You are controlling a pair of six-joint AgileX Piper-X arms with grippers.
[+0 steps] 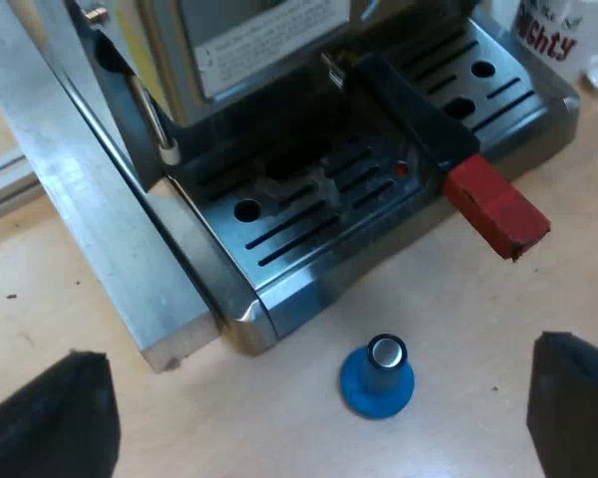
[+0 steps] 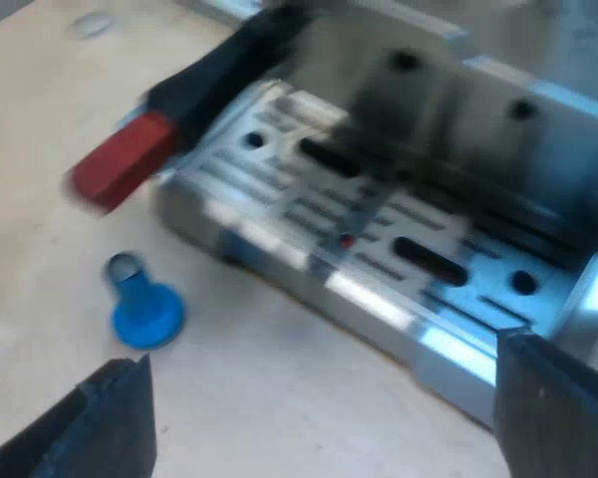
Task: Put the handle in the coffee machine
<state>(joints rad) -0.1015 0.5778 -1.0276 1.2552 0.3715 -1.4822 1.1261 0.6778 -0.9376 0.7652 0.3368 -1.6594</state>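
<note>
Handle (image 1: pixel 419 119) sits in machine (image 1: pixel 249 60) front, red end (image 1: pixel 493 207) jutting out past drip tray (image 1: pixel 309 234). Blue tamper (image 1: pixel 377 376) upright on table (image 1: pixel 478 319), near tray. Left gripper (image 1: pixel 314 416) spread wide, empty; right gripper (image 2: pixel 329 413) spread wide, empty.

There is one machine (image 1: pixel 279 60), one holder (image 1: pixel 429 129) with its one dark, red-ended handle, one blue tamper (image 1: pixel 377 376) and one white mug (image 1: pixel 553 35), on one pale surface (image 1: pixel 478 329).
</note>
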